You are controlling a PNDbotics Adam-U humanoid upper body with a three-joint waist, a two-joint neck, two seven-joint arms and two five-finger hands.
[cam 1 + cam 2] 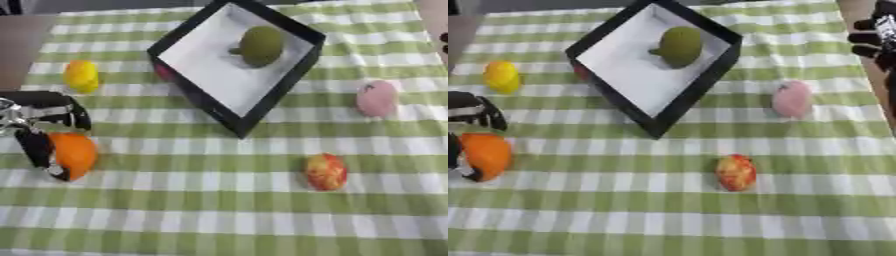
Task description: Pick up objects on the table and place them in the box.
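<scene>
At the near left of a green-checked tablecloth [219, 210], the robot's left hand [39, 132] has its fingers open around an orange fruit [74, 154]. The black-rimmed box [289, 82] lies far and to the right of that hand, already holding a green fruit [261, 46]. The right hand [874, 35] sits idle at the far right edge; its fingers can be made out

Green-white checked tablecloth [219, 210] covers table; bare brown surface [17, 45] at far-left edge.
</scene>
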